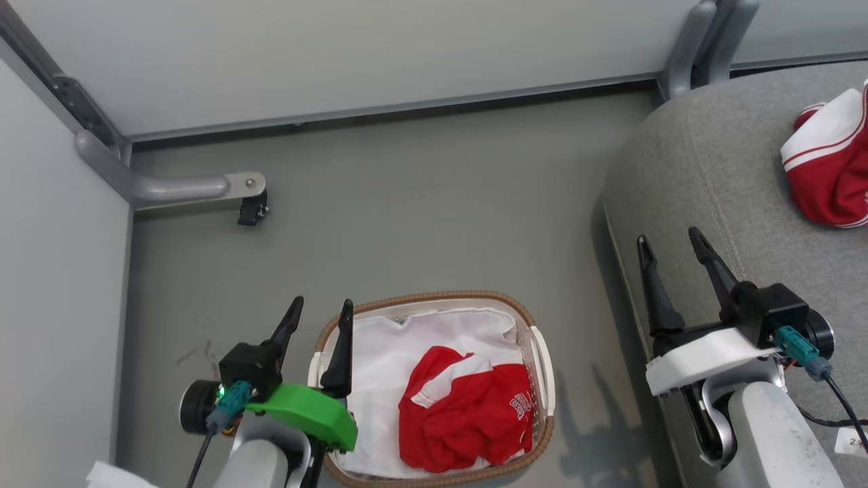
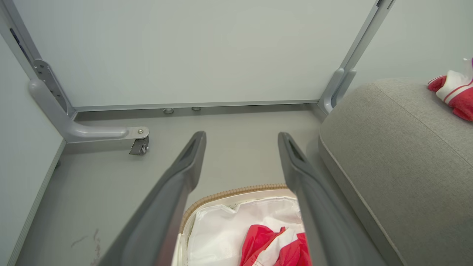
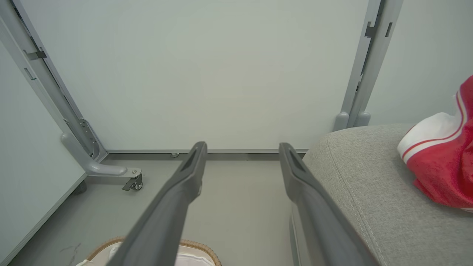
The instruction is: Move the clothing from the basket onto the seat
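- Clothing first: one red piece with white trim lies crumpled in the basket, on the side nearest the seat and on top of the white liner.
- A second red piece is already up on the seat cushion, so I'd call the job roughly halfway.
- Left fingers are spread apart and empty, hovering by the basket's left rim, clear of the cloth.
- Right fingers are spread and empty too, hanging over the seat's front edge.
- Step in hand, as I read it, is going down for the piece in the basket. The left arm looks like the closer one.
- If it were me, I'd aim for the bunched-up hump in the middle of the red, not the flat edges.
- Pinch only red fabric. The liner is right underneath and could easily come along.
- Lift straight up until it clears the rim, then swing across. That basket looks light enough to drag or tip.
- Drop it next to the other piece, well in from the rounded edge, so it can't slide onto the floor.
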Tool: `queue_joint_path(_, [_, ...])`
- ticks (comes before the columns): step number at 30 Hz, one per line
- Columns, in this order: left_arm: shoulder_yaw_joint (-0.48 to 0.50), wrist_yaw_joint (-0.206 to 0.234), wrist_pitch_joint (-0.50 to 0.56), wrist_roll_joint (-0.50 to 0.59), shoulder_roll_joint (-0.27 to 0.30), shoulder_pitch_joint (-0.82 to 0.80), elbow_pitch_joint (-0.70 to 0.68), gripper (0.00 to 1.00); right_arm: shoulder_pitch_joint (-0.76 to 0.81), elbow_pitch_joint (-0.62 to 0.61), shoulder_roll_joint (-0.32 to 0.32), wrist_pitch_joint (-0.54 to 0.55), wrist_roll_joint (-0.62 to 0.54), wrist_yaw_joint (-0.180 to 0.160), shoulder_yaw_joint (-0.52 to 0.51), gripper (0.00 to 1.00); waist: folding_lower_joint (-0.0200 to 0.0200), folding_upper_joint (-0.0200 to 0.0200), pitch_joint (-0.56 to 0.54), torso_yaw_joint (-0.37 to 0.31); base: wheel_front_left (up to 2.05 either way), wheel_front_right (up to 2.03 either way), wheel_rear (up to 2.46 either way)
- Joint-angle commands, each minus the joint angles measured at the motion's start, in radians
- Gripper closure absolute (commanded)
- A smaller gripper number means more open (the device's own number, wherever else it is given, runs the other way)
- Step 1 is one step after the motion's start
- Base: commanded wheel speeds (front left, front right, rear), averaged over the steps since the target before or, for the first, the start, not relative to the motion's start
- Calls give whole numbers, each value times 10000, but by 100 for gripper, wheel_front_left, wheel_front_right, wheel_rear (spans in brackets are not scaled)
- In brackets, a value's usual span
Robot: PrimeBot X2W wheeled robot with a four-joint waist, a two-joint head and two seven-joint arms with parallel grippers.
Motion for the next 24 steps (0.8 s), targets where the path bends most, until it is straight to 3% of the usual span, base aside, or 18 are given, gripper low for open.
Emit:
queue_joint_path(1, [-162, -68, -7, 4, 23, -497, 188, 0, -239, -123, -38, -4, -111, -14, 32, 0, 1, 0, 1099, -423, 0, 0, 0])
queue_joint_path(12, [-1912, -150, -9, -206, 40, -2568, 2306, 0, -1263, -738, -32, -4, 26, -14, 299, 0, 1, 0, 3311, -1585, 0, 0, 0])
queue_joint_path(17, [-3134, -164, -9, -170, 46, -3433, 3569, 0, -1638, -1022, -31, -4, 192, -14, 409, 0, 1, 0, 4270, -2043, 0, 0, 0])
queue_joint_path(24, [-4425, -167, 91, -745, 45, -4424, 5116, 0, -2053, -1353, -31, -4, 487, -14, 665, 0, 1, 0, 5330, -2493, 0, 0, 0])
